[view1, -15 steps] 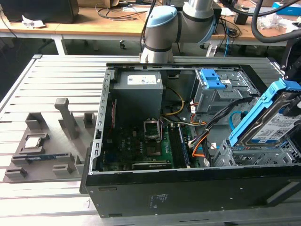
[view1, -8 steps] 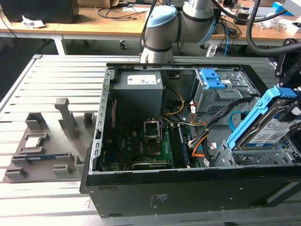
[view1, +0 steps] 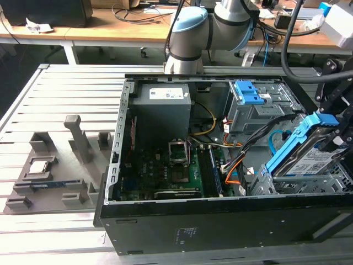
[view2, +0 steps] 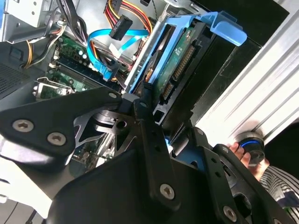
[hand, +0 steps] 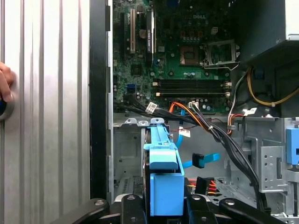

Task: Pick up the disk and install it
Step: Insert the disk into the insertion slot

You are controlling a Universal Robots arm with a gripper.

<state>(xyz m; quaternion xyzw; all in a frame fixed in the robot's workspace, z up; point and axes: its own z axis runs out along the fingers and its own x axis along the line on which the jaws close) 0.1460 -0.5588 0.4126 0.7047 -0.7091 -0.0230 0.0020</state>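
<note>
The disk (view1: 306, 157), silver with a white label and blue plastic rails, stands tilted over the metal drive bay (view1: 325, 185) at the case's corner on the exterior view's right. My gripper (view1: 337, 130) is shut on its upper end, one black finger on each side. In the first wrist view the disk's blue rail (hand: 163, 172) runs away from the gripper (hand: 163, 207) toward the bay floor. The second wrist view shows the disk (view2: 180, 56) edge-on with its connector side exposed, and the gripper (view2: 148, 105) clamped on it.
The open computer case (view1: 165, 229) holds a motherboard (view1: 165, 171), a power supply (view1: 162, 107), a grey cage with a blue latch (view1: 248, 96) and loose cables (view1: 237, 165). A grey fixture with a processor chip (view1: 41, 165) lies at the exterior view's left. A person's hand (view2: 250, 156) rests beside the case.
</note>
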